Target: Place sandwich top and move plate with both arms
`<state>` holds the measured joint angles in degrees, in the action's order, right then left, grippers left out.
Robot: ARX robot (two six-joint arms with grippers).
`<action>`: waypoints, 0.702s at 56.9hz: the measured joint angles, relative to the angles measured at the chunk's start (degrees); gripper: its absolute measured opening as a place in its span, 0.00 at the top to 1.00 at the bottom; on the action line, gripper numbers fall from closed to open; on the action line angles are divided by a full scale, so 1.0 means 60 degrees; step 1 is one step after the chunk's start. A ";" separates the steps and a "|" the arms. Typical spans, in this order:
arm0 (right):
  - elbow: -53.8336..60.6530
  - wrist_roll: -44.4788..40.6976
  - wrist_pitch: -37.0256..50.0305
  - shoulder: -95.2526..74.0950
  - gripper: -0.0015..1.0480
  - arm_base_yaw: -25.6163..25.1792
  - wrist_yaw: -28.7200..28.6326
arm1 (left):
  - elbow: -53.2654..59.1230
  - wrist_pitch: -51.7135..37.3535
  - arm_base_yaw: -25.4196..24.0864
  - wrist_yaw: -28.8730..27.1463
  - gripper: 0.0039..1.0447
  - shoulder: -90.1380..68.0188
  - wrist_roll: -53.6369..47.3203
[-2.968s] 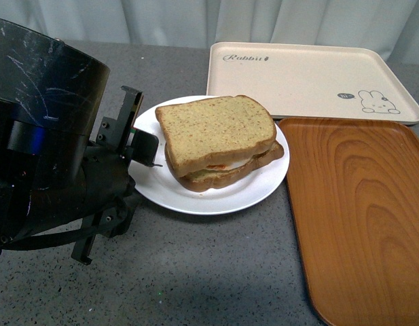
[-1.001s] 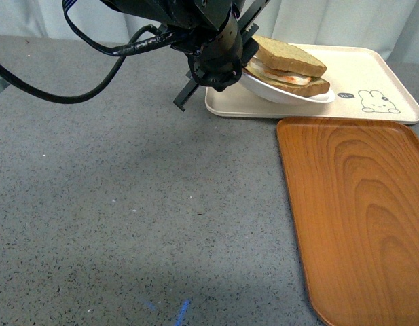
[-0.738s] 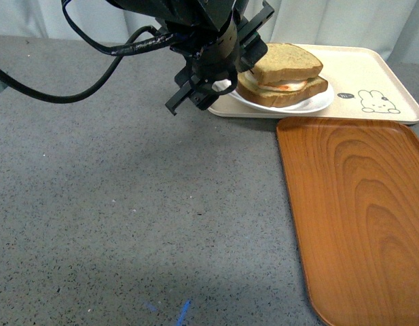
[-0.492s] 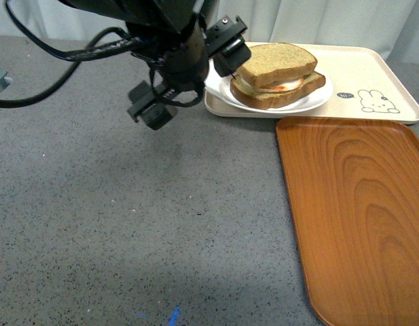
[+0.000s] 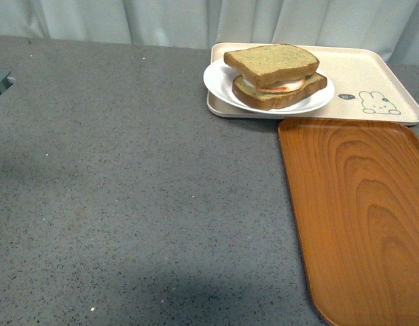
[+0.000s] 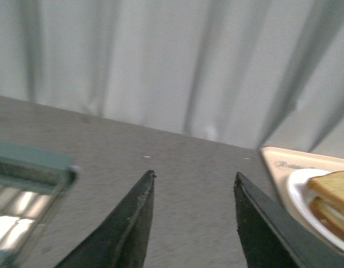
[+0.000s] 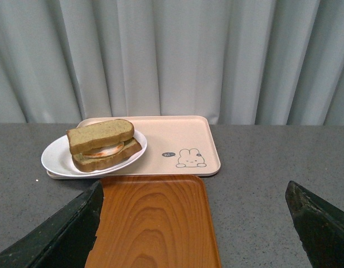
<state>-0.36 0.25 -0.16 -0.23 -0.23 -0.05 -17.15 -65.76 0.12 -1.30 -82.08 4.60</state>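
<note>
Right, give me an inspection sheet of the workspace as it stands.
Surface: grey speckled table, no spills seen.
Job's things: sandwich top sits on the egg-filled lower slice; plate rests on the cream rabbit tray, overhanging its near-left edge.
Clutter: empty wooden tray in front of the cream tray; a teal-framed object at the table's left edge, unclear what.
Grippers: left claw open, holding nothing, clear of the plate; right claw open wide, empty, set back from both trays.
Cables: nothing seen.
Surroundings: pale curtain behind the table.
</note>
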 joint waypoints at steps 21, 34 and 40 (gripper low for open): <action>0.0000 -0.0004 0.0000 0.0000 0.09 0.0000 -0.0007 | 0.2681 1.0892 -0.0018 0.0208 0.96 1.3468 -0.0663; 0.0000 -0.0004 0.0000 0.0000 0.09 0.0000 0.0004 | 0.2681 1.0947 -0.0018 0.0222 0.96 1.3635 -0.0688; 0.0000 -0.0004 0.0000 0.0000 0.09 0.0000 0.0004 | 0.2681 1.0954 -0.0018 0.0222 0.96 1.3635 -0.0688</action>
<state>-0.36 0.23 -0.16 -0.23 -0.23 -0.03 -1.06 -0.03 0.01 0.03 -0.27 0.47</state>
